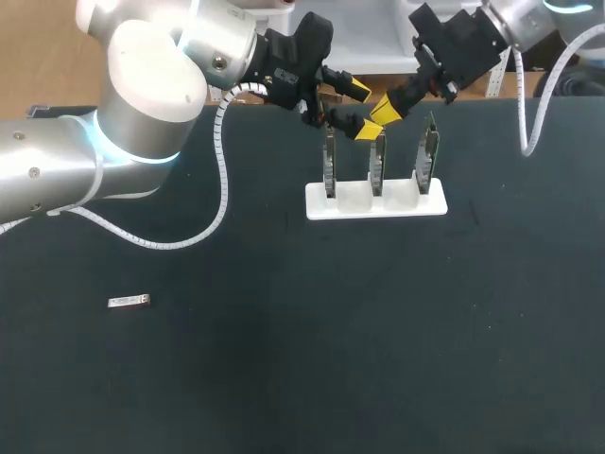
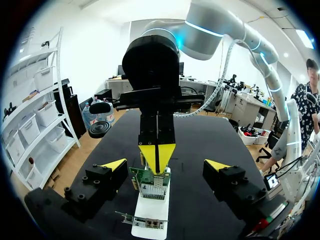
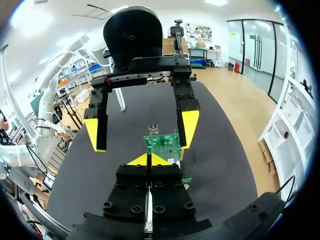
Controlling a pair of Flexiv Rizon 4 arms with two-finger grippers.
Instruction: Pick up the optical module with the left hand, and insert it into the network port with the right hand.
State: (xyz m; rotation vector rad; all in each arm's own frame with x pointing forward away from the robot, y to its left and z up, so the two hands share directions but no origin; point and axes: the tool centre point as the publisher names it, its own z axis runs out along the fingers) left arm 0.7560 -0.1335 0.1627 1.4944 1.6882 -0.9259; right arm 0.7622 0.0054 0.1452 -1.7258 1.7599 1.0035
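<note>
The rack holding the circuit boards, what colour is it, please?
The rack is white, best seen in the head view.

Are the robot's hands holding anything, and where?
Nothing that shows. The left gripper is wide open, the right gripper is shut on nothing visible, and the module lies on the table.

A robot lab: left arm point(image 1: 142, 104) and right arm point(image 1: 529, 24) over a black bench point(image 1: 331, 359) (a white rack point(image 1: 375, 201) holds little circuit boards point(image 1: 329, 170)).
</note>
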